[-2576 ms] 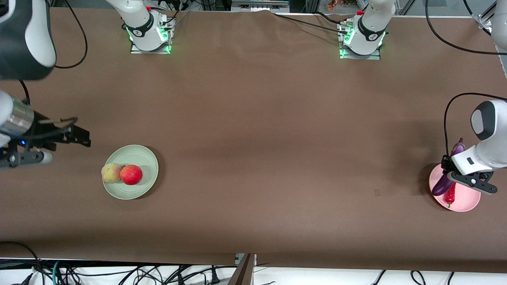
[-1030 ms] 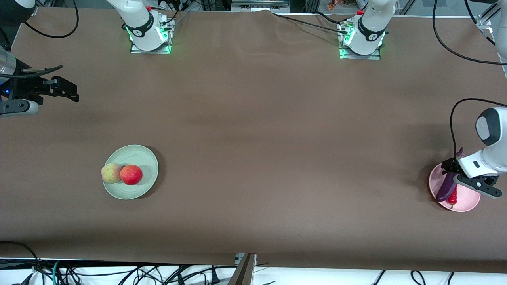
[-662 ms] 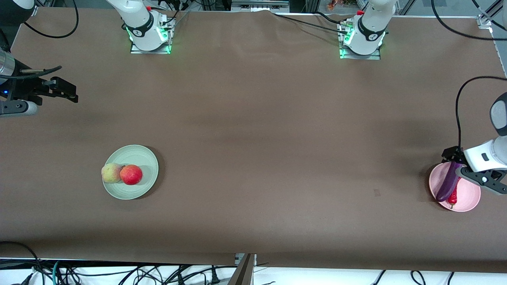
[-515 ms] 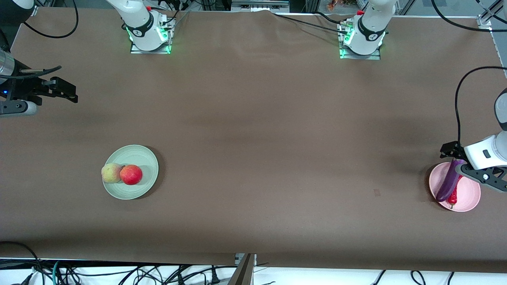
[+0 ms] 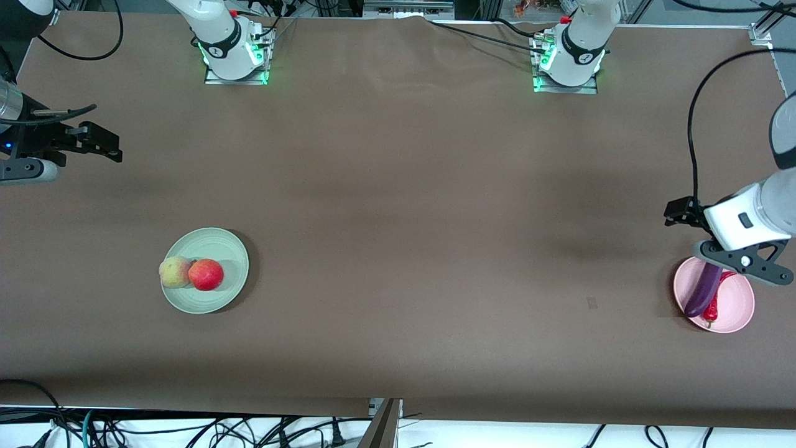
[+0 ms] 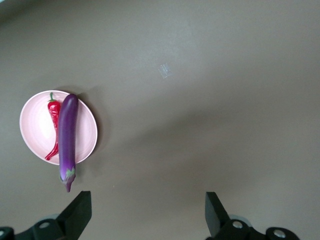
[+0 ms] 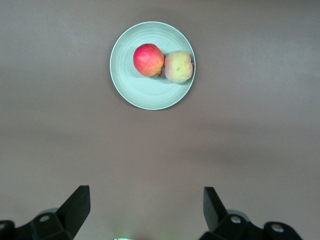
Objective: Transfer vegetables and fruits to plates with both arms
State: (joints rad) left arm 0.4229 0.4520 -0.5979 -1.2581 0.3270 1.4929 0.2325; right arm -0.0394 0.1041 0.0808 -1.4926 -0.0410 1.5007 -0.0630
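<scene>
A purple eggplant [image 5: 703, 292] [image 6: 67, 135] and a red chili pepper [image 5: 711, 309] [image 6: 53, 112] lie side by side on the pink plate [image 5: 737, 314] [image 6: 35, 125] at the left arm's end; the eggplant's stem end overhangs the rim. My left gripper [image 5: 676, 211] [image 6: 148, 220] hangs open and empty above the table beside that plate. A yellow-pink peach [image 5: 175, 272] [image 7: 178, 66] and a red pomegranate [image 5: 206, 274] [image 7: 148, 59] sit touching on the pale green plate [image 5: 221, 246] [image 7: 145, 92]. My right gripper [image 5: 102, 140] [image 7: 145, 215] is open and empty, high over the table's edge at the right arm's end.
The brown table carries a small pale mark [image 5: 591, 303] [image 6: 164, 71] near the pink plate. Both arm bases [image 5: 233, 50] [image 5: 569, 56] stand along the table's edge farthest from the front camera. Cables [image 5: 186, 429] hang below the nearest edge.
The left gripper has lifted off the eggplant and drawn away from the pink plate toward the bases; the eggplant stays on the plate. The right arm rose earlier and now waits still.
</scene>
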